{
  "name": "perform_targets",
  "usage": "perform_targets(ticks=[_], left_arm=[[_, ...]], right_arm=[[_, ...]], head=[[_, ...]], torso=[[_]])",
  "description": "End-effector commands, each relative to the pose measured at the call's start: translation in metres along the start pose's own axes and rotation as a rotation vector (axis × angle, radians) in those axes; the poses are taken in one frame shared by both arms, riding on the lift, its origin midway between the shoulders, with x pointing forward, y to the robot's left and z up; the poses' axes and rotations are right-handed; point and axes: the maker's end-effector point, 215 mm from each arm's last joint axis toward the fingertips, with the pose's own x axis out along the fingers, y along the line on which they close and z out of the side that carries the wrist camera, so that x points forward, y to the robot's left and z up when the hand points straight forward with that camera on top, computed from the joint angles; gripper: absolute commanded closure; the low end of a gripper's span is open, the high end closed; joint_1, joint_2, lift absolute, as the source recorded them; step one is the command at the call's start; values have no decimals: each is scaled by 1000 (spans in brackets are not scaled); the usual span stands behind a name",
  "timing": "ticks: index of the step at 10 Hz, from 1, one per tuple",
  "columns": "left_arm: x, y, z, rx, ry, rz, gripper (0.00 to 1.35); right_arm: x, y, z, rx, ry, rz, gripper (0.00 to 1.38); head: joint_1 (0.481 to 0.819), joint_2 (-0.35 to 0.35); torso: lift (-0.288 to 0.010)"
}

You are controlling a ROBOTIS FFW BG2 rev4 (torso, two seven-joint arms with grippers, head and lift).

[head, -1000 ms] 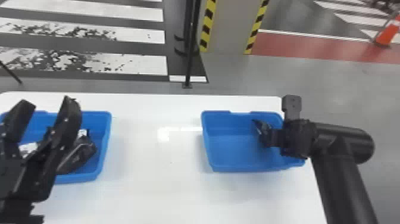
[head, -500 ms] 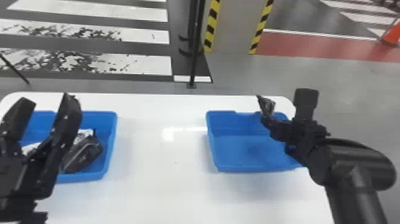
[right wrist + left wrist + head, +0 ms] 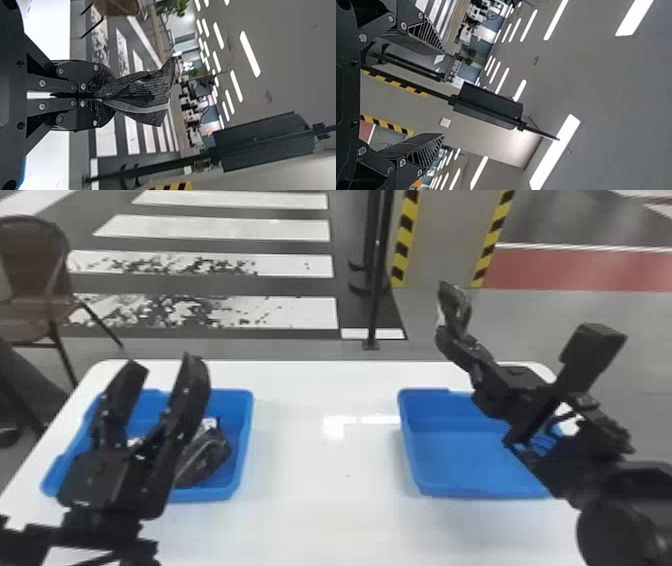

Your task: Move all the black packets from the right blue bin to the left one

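Left bin (image 3: pixel 246 440) and right bin (image 3: pixel 450 460) partly hidden, two in all, left gripper (image 3: pixel 163 365) spread apart, one black packet (image 3: pixel 454 306) (rather crumpled) clamped in right gripper (image 3: pixel 452 339)

A white table (image 3: pixel 320 475) holds two blue bins (image 3: pixel 460 460).

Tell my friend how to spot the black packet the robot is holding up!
Find the white table, then the right blue bin on it. Up near that bin, the right gripper pinches a crinkly black packet with a pale stripe. It's the one held in the air; the dark packet in the left blue bin isn't held.
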Motion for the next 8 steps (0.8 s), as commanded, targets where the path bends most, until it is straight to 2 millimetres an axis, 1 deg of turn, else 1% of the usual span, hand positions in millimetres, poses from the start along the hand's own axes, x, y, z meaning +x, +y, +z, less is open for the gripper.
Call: perform_targets(ticks=[1,2,3,4,5,6,7,8], left_arm=[[9,-20,-3,-23,41,-59,329],[14,-35,-4,-6,64,-107,328],[19,-45,-2,114,107,-146,323],[23,-55,0,185,132,-175,323],[26,-65,-3,185,147,-203,321],[28,-71,-4,222,163,-219,321],[30,-75,-12,227,196,-239,321],[27,-74,-24,203,239,-241,321]], right_arm=[[-3,76,19,41,-41,156,1116],[-10,119,13,46,13,236,1116],[-17,159,-2,67,73,316,1116],[-19,189,-9,84,92,377,1116],[-22,212,-15,95,109,428,1116],[-29,241,-14,105,116,488,1116],[-36,263,-16,121,126,537,1116],[-39,279,-18,119,135,572,1116]], head=[[631,-9],[613,27],[605,58],[607,76],[611,112],[613,141],[614,162],[618,183]], torso=[[-140],[-140],[-140],[-140],[-140],[-140],[-140],[-140]])
